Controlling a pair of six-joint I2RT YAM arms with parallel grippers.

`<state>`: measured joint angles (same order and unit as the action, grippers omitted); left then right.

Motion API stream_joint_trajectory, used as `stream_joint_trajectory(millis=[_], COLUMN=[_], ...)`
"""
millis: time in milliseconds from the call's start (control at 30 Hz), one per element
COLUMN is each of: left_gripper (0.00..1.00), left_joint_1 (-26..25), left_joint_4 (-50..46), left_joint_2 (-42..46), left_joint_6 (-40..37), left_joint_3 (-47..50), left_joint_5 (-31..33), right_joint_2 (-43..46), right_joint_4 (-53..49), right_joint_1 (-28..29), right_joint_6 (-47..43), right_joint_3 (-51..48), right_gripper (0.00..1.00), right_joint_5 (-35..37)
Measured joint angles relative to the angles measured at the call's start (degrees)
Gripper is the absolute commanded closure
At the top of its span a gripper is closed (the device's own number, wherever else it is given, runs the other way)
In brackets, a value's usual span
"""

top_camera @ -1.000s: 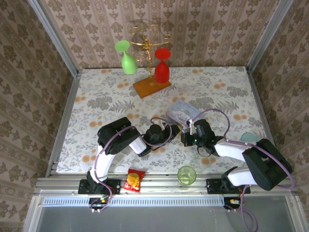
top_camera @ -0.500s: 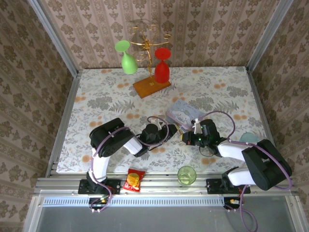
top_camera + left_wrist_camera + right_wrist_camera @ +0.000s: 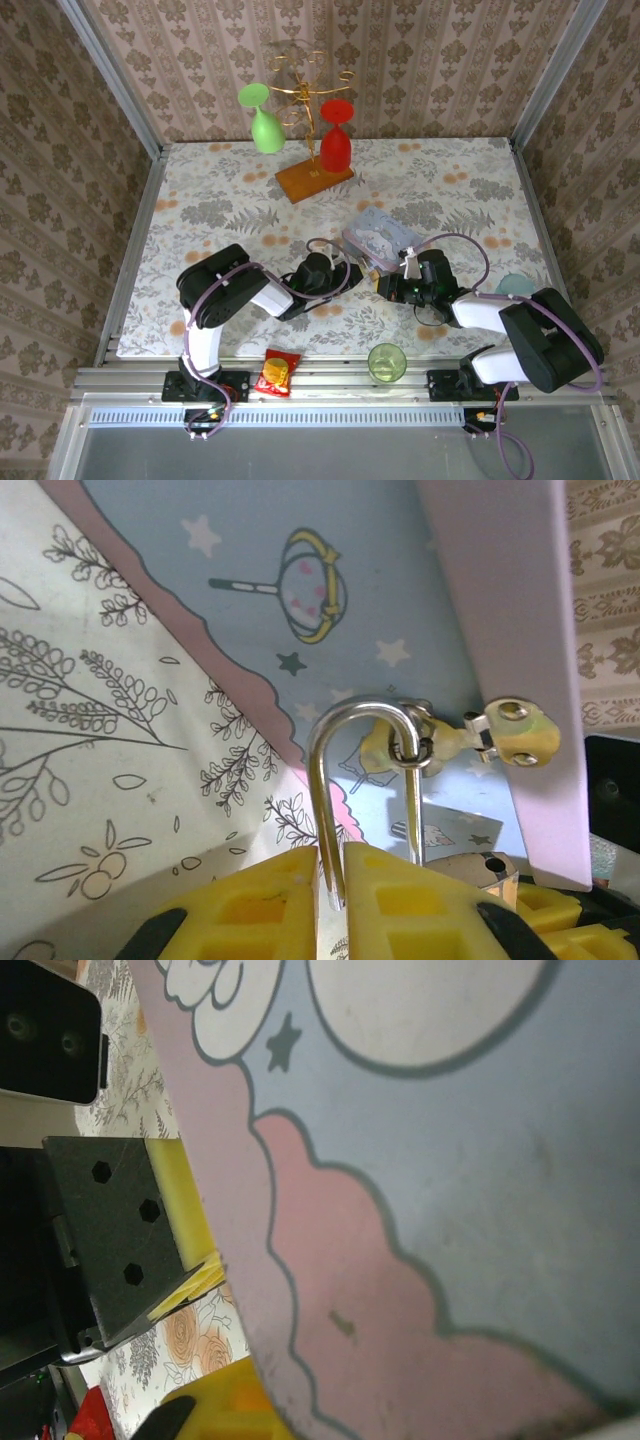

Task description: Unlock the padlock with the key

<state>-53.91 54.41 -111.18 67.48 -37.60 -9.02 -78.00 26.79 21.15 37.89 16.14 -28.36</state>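
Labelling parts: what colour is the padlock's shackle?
Shackle: shiny silver, clearest in left wrist view.

- tin (image 3: 400,600): pale blue with a pink scalloped border and small white and dark stars
- padlock (image 3: 318,780): silver shackle
- left gripper (image 3: 331,880): yellow fingers (image 3: 400,900)
- tablecloth (image 3: 200,200): white with grey foliage and orange blossoms
- wallpaper (image 3: 420,70): beige damask

Top external: high behind the arm bases, looking down on the table (image 3: 200,200).
Left wrist: behind the left gripper (image 3: 331,860), facing forward, tin (image 3: 400,580) close.
Right wrist: tin nearly against lens.
Shared: tin, 3 views.
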Motion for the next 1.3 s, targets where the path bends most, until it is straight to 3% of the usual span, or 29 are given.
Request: stream_joint_trajectory(millis=[467, 700, 900, 1133, 1300], left_gripper=[0.86, 0.83, 0.83, 0.83, 0.83], left_joint_1=[0.0, 0.1, 0.7, 1.7, 3.0], left_joint_4=[-5.4, -6.3, -9.2, -9.9, -9.7], left_joint_2=[0.7, 1.2, 1.8, 2.0, 3.3], left_joint_6=[-4.2, -5.2, -6.8, -7.5, -7.5], left_joint_3=[-1.4, -1.4, -2.7, -2.8, -1.0], left_joint_5=[0.0, 0.0, 0.0, 0.0, 0.0], right_joint_2=[-1.6, 1.1, 2.5, 9.8, 8.8], right_joint_4=[-5.6, -15.6, -18.6, -23.1, -26.0], right_joint_1=[0.0, -0.2, 0.0, 9.5, 14.5], right_joint_6=[-0.4, -0.8, -1.6, -3.5, -5.4], right_joint_3=[4.3, 5.7, 7.5, 8.7, 11.9], right_gripper=[0.62, 0.6, 0.58, 0.54, 0.51], right_joint_5=[5.7, 11.0, 13.2, 24.0, 32.2])
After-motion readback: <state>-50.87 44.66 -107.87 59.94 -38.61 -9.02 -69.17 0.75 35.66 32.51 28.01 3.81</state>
